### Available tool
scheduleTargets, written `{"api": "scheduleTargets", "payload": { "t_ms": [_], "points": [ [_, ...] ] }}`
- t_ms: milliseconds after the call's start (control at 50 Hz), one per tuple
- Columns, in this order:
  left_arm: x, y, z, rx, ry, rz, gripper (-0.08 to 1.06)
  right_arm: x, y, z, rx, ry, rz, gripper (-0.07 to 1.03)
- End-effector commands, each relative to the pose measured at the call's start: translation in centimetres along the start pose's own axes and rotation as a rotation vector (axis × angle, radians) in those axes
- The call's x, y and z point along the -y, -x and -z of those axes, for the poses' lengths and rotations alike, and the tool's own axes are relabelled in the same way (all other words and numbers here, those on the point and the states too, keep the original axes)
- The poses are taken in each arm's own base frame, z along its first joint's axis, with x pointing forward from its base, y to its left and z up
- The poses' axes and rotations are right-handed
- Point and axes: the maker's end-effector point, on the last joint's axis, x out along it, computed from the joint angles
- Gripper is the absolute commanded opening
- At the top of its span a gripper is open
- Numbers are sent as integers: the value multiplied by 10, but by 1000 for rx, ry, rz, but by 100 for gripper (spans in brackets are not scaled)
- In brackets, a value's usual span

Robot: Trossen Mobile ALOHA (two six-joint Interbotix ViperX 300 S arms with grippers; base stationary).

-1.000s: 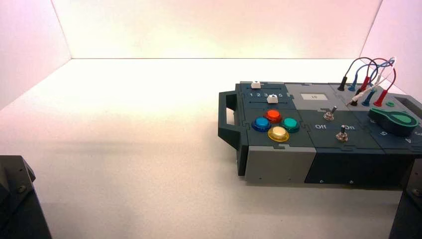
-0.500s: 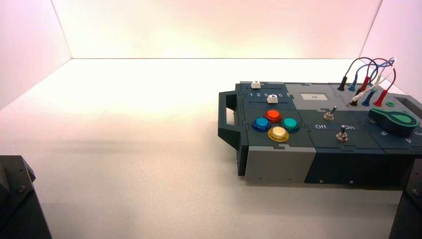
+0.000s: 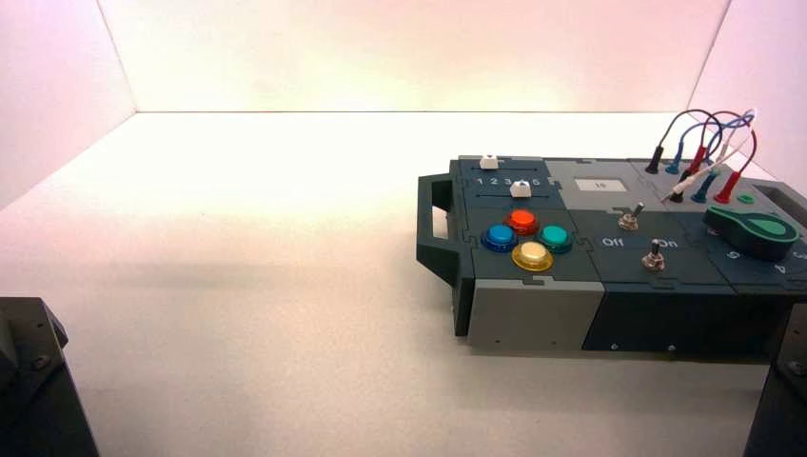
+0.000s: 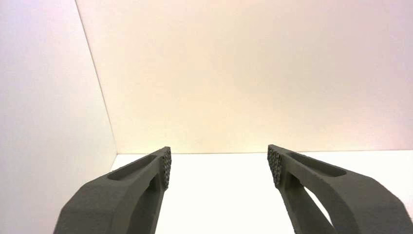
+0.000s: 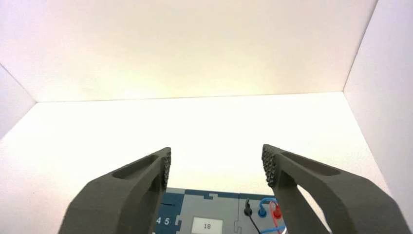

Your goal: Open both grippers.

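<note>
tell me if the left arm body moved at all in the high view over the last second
No. The left arm body sits in the same near-left corner, just as far from the box's handle. The wrist view shows its end effector open.

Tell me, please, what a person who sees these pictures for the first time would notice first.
Most likely the dark grey box at the right of the white table, with its four coloured buttons and a bundle of wires at its far right corner. Next, each wrist view shows wide-open fingers holding nothing: the left gripper faces bare table, and the right gripper hangs above the box's far edge.
</note>
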Motion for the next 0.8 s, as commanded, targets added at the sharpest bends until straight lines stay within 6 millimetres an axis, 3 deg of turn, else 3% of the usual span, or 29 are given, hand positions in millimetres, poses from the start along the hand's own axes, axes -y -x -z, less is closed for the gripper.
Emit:
{"api": "scheduleTargets", "payload": {
  "t_ms": [20, 800],
  "points": [
    [-2, -2, -14, 24, -4, -7, 102, -3, 2, -16, 31, -3, -8, 99],
    [-2, -16, -11, -23, -18, -7, 102, -5, 2, -15, 27, -16, -16, 99]
  ]
}}
